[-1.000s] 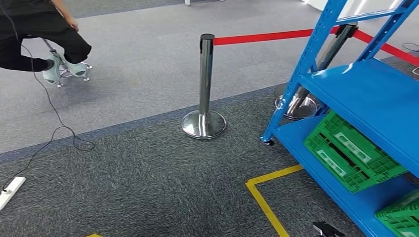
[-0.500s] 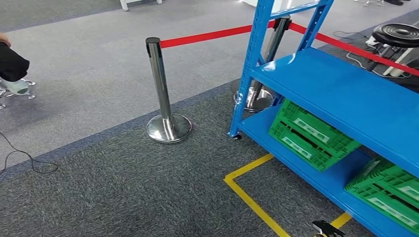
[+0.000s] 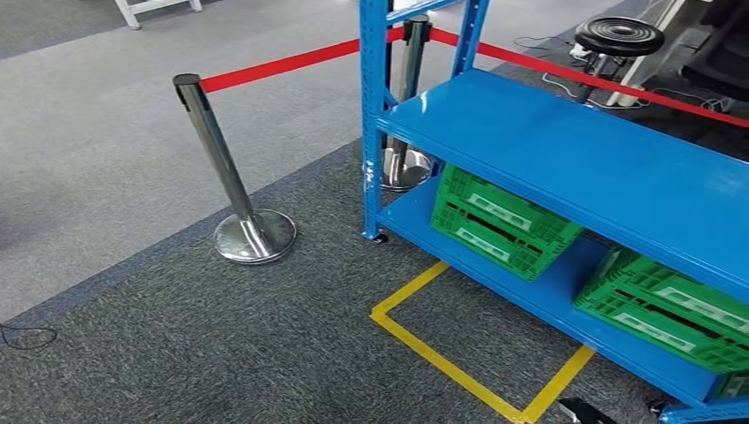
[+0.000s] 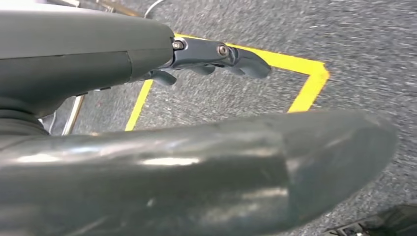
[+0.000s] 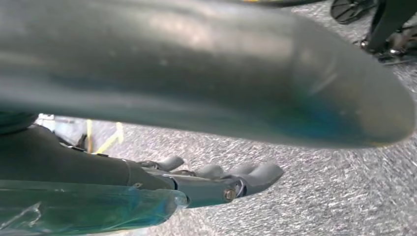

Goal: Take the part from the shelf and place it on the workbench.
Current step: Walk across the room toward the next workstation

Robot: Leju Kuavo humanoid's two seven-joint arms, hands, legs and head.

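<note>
Ahead of you a blue metal shelf unit (image 3: 565,146), two stacks of green slatted plastic crates (image 3: 503,223) on its bottom tier, the part itself not identifiable, your left hand (image 4: 206,56) and right hand (image 5: 216,184) hanging over grey carpet (image 3: 221,344), fingers loosely extended, holding nothing, yellow floor tape (image 3: 442,353) beside the shelf, chrome stanchion with red belt (image 3: 230,177) to the left.

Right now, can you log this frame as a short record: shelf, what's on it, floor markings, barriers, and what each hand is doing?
shelf: blue rack, middle level bare where visible
crates: two stacks of green crates on the bottom level
part: none identifiable
floor mark: yellow tape outline on the carpet in front of the rack
barrier: steel post with red belt
left hand: holds nothing, hangs over the carpet
right hand: holds nothing, hangs over the carpet
</note>
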